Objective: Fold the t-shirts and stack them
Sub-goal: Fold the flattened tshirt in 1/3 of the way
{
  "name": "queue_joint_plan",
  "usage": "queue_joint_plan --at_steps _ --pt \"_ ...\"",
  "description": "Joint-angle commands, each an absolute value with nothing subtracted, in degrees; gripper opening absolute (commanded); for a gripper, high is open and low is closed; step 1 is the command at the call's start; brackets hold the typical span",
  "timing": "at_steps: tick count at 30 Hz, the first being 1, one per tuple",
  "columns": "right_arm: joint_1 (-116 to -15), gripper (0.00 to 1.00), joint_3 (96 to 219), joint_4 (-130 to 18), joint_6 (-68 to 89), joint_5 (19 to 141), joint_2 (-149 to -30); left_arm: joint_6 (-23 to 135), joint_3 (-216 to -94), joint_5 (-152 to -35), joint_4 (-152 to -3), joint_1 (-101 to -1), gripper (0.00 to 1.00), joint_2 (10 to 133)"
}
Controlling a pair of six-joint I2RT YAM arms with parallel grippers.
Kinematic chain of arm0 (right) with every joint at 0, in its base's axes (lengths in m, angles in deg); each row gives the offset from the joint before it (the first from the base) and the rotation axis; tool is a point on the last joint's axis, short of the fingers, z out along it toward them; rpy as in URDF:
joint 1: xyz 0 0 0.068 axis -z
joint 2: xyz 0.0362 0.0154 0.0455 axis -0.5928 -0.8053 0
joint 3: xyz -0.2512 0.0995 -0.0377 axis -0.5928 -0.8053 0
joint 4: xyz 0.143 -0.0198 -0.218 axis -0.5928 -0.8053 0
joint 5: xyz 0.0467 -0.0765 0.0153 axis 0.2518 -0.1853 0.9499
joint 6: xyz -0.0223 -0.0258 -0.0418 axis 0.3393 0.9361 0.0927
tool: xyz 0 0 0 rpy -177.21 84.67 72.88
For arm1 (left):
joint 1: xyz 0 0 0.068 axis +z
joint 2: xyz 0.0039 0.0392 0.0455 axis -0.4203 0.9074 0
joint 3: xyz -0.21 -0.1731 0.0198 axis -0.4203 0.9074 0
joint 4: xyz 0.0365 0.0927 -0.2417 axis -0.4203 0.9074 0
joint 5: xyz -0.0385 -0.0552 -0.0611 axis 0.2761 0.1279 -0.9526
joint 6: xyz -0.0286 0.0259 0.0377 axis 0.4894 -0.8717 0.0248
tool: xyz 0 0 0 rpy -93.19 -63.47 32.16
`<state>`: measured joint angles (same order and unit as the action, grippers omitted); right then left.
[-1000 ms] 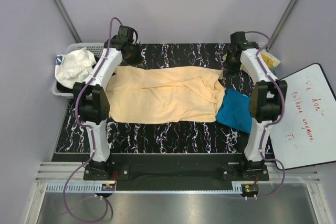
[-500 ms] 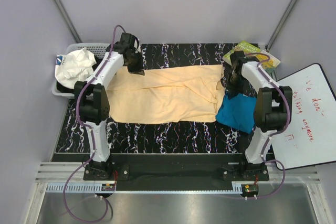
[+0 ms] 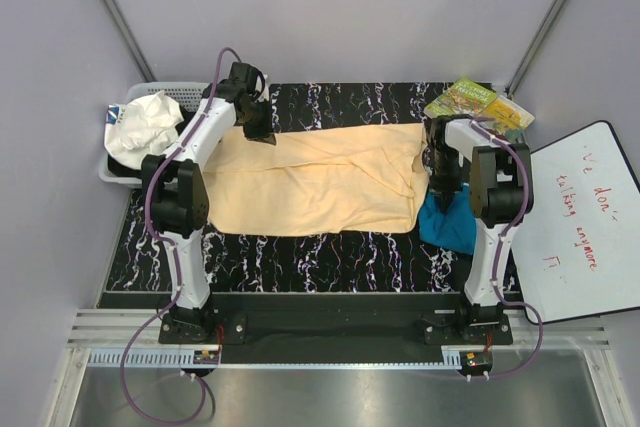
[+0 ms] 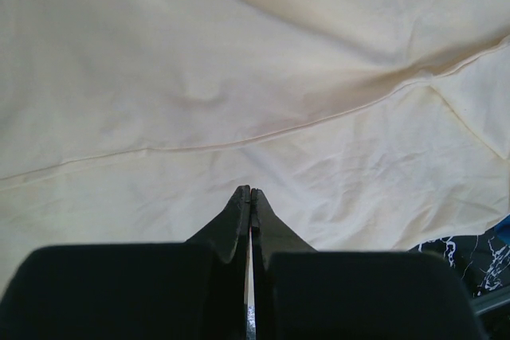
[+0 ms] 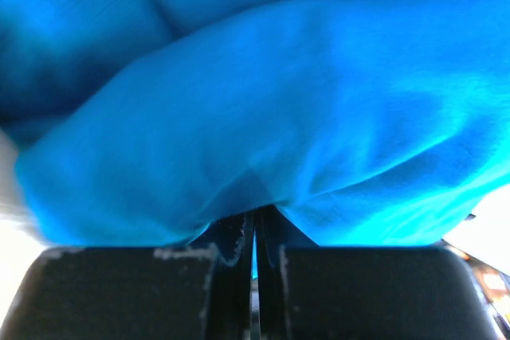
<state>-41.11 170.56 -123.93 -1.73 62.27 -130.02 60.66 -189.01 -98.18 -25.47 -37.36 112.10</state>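
The large pale peach-yellow t-shirt lies spread flat across the middle of the black marbled table. It fills the left wrist view. My left gripper is shut with nothing between its jaws, over the shirt's far left edge. The teal-blue t-shirt lies bunched at the peach shirt's right end. My right gripper is at its far edge. In the right wrist view the teal cloth puckers into the shut jaws and hides the tips.
A white basket with crumpled white cloth stands at the far left. A green-yellow packet lies at the far right corner. A whiteboard leans at the right edge.
My left gripper has sunk only a little, still above the peach shirt's far edge. My right gripper has swung from the far right corner inward onto the teal shirt, uncovering the packet.
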Motion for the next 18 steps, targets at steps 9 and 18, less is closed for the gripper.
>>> queue_joint_plan --at_steps 9,18 --pt "-41.10 0.00 161.76 -131.02 -5.31 58.07 -122.75 58.65 -196.92 -99.64 -23.02 -37.16 0.00 114.52" --pt "-41.19 0.10 182.49 -131.29 -2.33 63.07 -119.74 56.11 -197.54 -97.89 -20.82 -37.16 0.00 114.26"
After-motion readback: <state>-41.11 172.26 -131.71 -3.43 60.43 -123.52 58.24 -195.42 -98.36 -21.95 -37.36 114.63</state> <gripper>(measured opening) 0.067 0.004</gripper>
